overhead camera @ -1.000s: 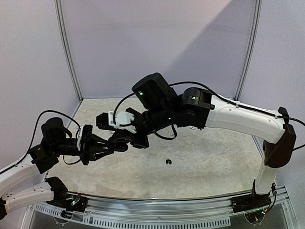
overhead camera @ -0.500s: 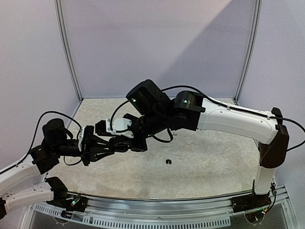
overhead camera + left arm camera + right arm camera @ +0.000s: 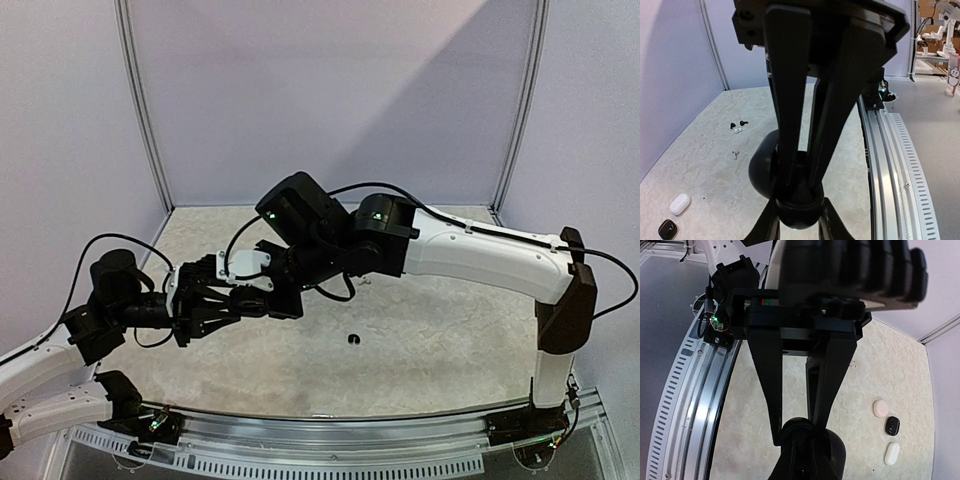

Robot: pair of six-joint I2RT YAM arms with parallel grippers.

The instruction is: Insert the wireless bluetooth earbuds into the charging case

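Observation:
A black rounded charging case (image 3: pixel 798 212) hangs above the table, and my left gripper (image 3: pixel 799 190) is shut on it. My right gripper (image 3: pixel 799 434) comes in from the opposite side, its two fingers pressed against the top of the same case (image 3: pixel 805 435). In the top view the two grippers meet tip to tip, left (image 3: pixel 240 304) and right (image 3: pixel 262 298), and the case is hidden among them. Tiny earbuds lie on the table: two black ones (image 3: pixel 732 125) with a white pair (image 3: pixel 737 130), one white (image 3: pixel 735 154), and one black (image 3: pixel 352 338).
Other cases lie by the wall: a white one (image 3: pixel 680 204) and a black one (image 3: pixel 667 229), seen also as white (image 3: pixel 891 453), black (image 3: pixel 891 425) and a round pale one (image 3: pixel 880 408). A ribbed metal rail (image 3: pixel 900 165) runs along the table's near edge.
The right arm has moved a little left and down, its fingers still at the case in the left gripper. The left arm has hardly moved.

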